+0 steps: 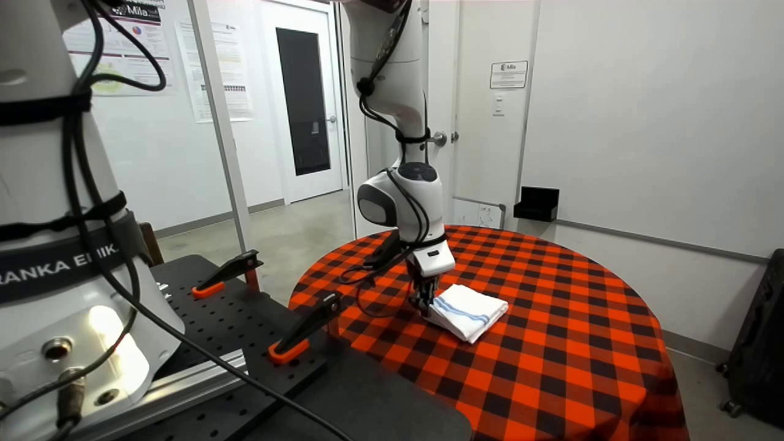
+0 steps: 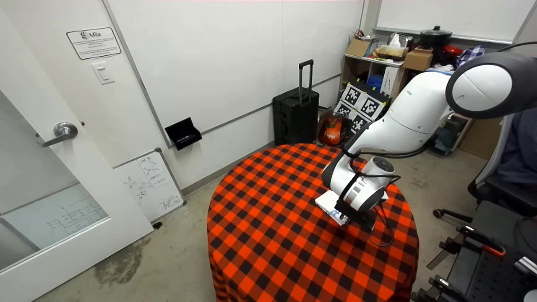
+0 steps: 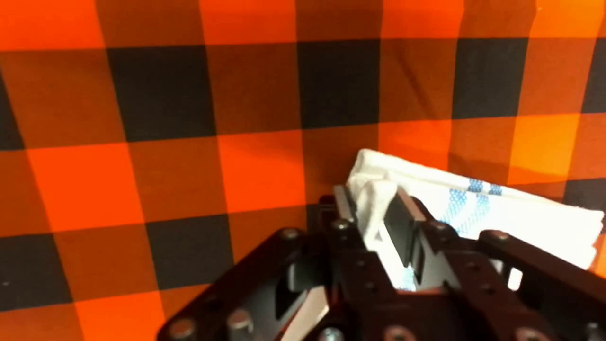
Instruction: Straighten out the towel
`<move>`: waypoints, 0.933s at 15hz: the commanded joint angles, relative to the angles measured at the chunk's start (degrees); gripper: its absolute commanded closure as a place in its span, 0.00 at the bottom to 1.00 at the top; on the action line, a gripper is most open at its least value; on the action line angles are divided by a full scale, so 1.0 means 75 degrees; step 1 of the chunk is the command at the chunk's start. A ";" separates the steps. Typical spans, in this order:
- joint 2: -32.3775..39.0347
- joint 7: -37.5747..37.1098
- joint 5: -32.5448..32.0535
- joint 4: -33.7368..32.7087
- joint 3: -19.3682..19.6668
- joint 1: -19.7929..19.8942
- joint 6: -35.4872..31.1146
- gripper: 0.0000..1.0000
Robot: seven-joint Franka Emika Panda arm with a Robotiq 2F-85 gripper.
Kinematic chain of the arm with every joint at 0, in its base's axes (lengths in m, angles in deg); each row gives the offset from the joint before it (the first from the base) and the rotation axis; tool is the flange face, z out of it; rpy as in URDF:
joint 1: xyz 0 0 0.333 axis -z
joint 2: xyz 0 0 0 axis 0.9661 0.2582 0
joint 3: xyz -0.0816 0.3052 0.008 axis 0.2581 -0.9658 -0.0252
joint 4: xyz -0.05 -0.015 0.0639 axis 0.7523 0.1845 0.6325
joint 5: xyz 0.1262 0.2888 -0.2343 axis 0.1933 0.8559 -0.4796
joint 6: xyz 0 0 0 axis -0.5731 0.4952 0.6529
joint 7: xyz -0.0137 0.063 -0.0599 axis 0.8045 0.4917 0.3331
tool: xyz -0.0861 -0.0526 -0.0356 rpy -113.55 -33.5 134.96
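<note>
A white towel [image 1: 470, 311] with blue stripes lies folded in layers on the checked tablecloth. In an exterior view the arm hides part of the towel [image 2: 328, 202]. My gripper [image 1: 427, 308] points down at the towel's near corner, low over the table. In the wrist view the gripper [image 3: 371, 196] has a bunched fold of the towel [image 3: 516, 215] between its fingers, and the fold touches the pads near the tips. The rest of the towel extends to the right, partly hidden under the fingers. The gripper [image 2: 351, 218] also shows beside the towel in an exterior view.
The round table has a red and black checked tablecloth [image 1: 551, 343]. A black mounting bench [image 1: 367, 392] with clamps [image 1: 306, 327] stands by the robot base. A whiteboard wall, a black suitcase [image 2: 295, 117] and an office chair [image 2: 495, 167] stand around the table.
</note>
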 commanded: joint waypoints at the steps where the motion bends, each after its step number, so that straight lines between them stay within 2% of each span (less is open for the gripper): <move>1: -0.0102 0.0196 -0.0055 0.0169 -0.0098 -0.0013 -0.0154 0.95; 2: -0.0098 0.0215 -0.0059 0.0179 -0.0103 -0.0010 -0.0150 1.00; 8: -0.0156 0.0302 -0.0034 0.0267 -0.0087 0.0011 -0.0103 0.99; 9: -0.0149 0.0310 -0.0036 0.0255 -0.0095 0.0028 -0.0089 0.69; 10: -0.0141 0.0315 -0.0038 0.0244 -0.0099 0.0035 -0.0090 0.67; 11: -0.0127 0.0318 -0.0041 0.0228 -0.0102 0.0039 -0.0086 0.93; 12: -0.0124 0.0319 -0.0043 0.0232 -0.0098 0.0035 -0.0075 0.92; 13: -0.0117 0.0327 -0.0056 0.0234 -0.0089 0.0022 -0.0065 0.80; 14: -0.0116 0.0328 -0.0056 0.0234 -0.0084 0.0018 -0.0071 1.00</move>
